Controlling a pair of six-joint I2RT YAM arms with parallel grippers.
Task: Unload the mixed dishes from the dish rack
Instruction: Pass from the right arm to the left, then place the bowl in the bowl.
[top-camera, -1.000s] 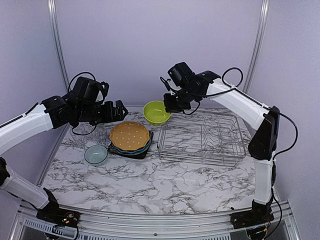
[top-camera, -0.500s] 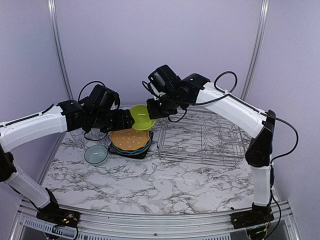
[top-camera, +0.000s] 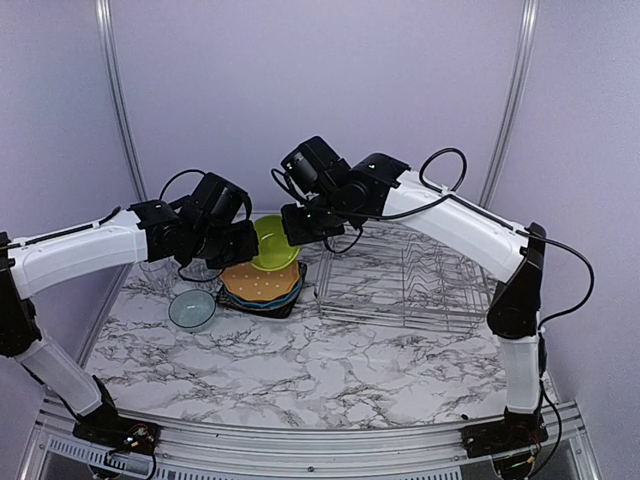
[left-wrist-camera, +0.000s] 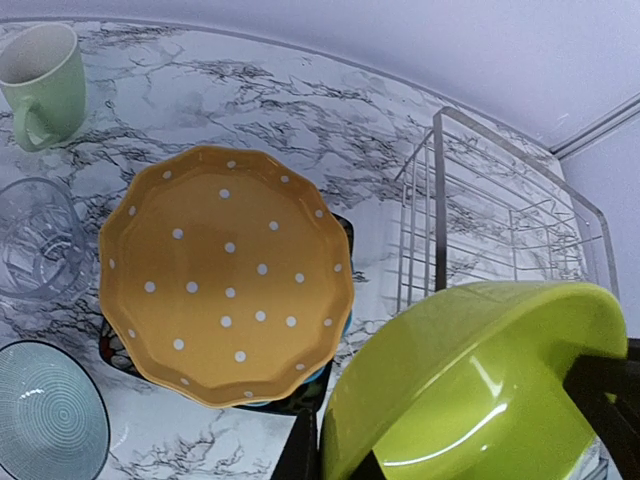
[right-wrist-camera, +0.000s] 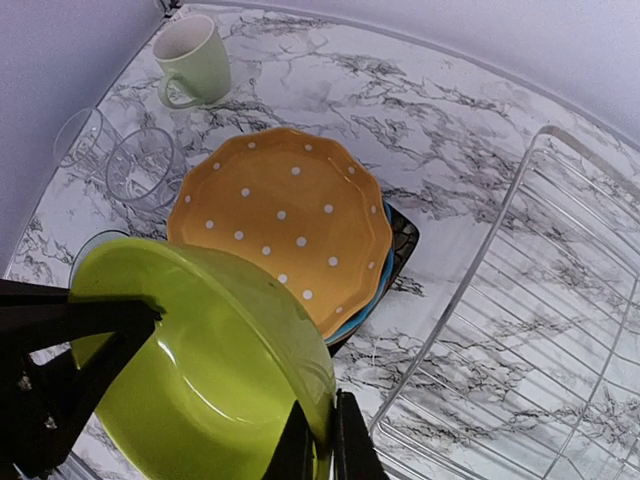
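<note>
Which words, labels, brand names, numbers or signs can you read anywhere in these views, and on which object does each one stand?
There are none: no word, label, brand, number or sign can be read in any view.
The orange dotted plate carries only white dots. The lime green bowl, the pale green mug and the dish rack are unmarked on the sides shown.

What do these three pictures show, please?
Two robot arms stand at a marble table. One picture looks down from above; the other two come from a camera on each wrist. On the table: a wire dish rack, an orange dotted plate topping a stack, a pale green mug, a clear glass, a small pale bowl. The right fingers pinch the rim of a lime green bowl in the air. The left fingers straddle it; whether they grip, I cannot tell.
</note>
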